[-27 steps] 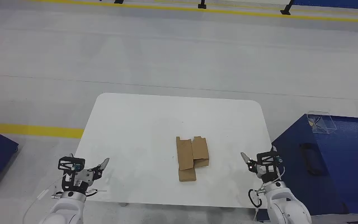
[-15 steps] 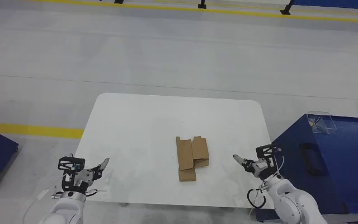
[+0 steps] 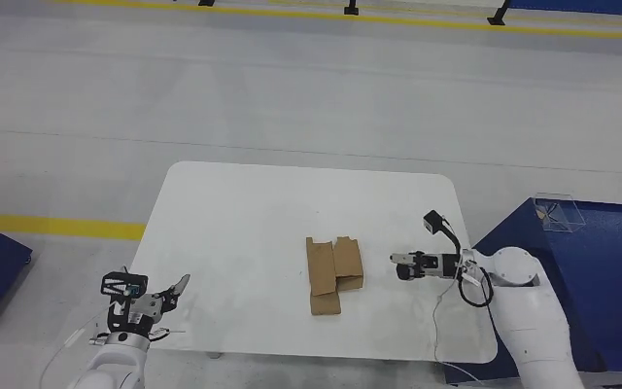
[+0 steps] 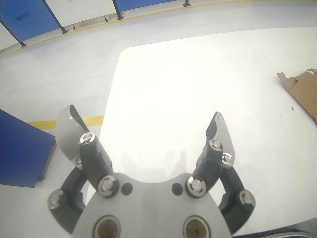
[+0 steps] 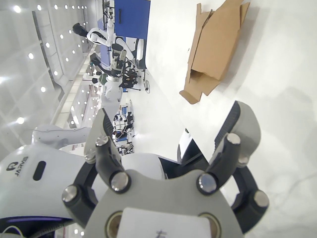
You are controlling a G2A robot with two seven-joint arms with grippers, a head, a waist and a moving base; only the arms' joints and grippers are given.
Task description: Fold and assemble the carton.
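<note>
- carton [image 3: 332, 272] of brown cardboard lies flat and unassembled on the white table [image 3: 243, 224], a little right of the middle and toward the robot's edge; its long panels lie side by side, and a short flap sticks out at the near end
- right gripper [image 3: 400, 265] hovers over the table just to the right of the carton and points at its right edge; it is near, but a strip of bare table separates the fingertips from the cardboard
- in the right wrist view the right gripper [image 5: 170, 111] has its jaws spread wide with nothing between them; the carton [image 5: 215, 48] lies ahead of the fingertips, touching neither, with an open end and loose flaps turned toward the gripper
- this gripper is rolled onto its side, so in the top view its fingers read as one thin shape
- left gripper [image 3: 155, 285] hangs at the near left corner of the table, well apart from the carton
- in the left wrist view the left gripper [image 4: 144, 111] is also wide open and empty, and the carton [image 4: 301, 92] lies far off across the bare table top
- blue cabinet [image 3: 554, 282] stands just beside the table's right edge, with a clear box [image 3: 559, 209] on top
- yellow line [image 3: 68, 227] runs along the floor to the left of the table
</note>
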